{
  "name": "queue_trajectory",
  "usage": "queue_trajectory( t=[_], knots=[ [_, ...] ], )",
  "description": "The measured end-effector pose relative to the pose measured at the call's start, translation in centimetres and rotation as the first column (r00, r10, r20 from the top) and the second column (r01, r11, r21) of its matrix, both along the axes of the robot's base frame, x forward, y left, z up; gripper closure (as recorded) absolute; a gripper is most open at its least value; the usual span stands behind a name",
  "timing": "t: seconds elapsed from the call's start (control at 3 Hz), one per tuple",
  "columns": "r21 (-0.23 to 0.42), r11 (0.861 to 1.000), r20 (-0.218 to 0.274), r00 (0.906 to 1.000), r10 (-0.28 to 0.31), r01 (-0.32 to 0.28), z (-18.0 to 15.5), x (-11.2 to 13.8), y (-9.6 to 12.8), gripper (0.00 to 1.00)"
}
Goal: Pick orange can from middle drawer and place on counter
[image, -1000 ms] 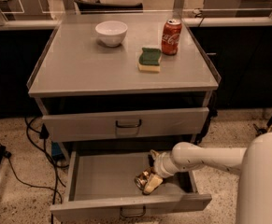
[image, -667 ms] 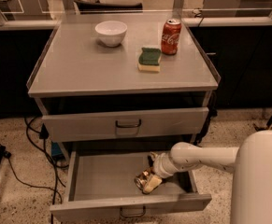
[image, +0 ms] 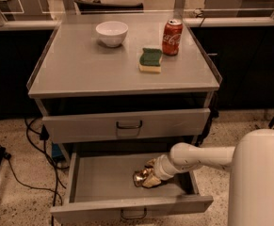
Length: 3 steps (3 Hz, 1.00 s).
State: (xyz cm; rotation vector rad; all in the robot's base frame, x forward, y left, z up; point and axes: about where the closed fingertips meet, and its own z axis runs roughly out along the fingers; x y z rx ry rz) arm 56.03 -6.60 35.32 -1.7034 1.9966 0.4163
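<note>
The orange can point(image: 142, 177) lies on its side on the grey floor of the open middle drawer point(image: 99, 182), right of its centre, shiny golden-brown with a silvery end facing left. My gripper point(image: 151, 172) reaches into the drawer from the right on a white arm point(image: 197, 157) and sits right at the can, touching or around its right end. The counter point(image: 89, 65) is the flat grey top of the cabinet above.
On the counter stand a white bowl point(image: 112, 33), a red Coca-Cola can point(image: 172, 36) and a green-and-yellow sponge point(image: 150, 60). A closed drawer point(image: 127, 125) sits above the open one. Black cables point(image: 28, 145) trail on the floor at left. My white body point(image: 259, 182) fills the lower right.
The gripper has edged a little to the left, closer onto the can. The can has shifted slightly left in the drawer. Nothing on the counter moved.
</note>
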Motion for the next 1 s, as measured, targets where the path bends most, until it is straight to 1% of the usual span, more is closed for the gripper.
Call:
queue_trajectory(
  t=[0.33, 0.67, 1.0],
  knots=[
    [-0.008, 1.0, -0.012, 0.9999, -0.001, 0.001, 0.2, -0.39, -0.18, 0.7],
    [0.0, 1.0, -0.033, 0.9993, -0.015, 0.015, 0.49, -0.76, -0.21, 0.92],
    [0.0, 1.0, -0.034, 0.9993, -0.016, 0.016, 0.5, -0.77, -0.2, 1.0]
  ],
)
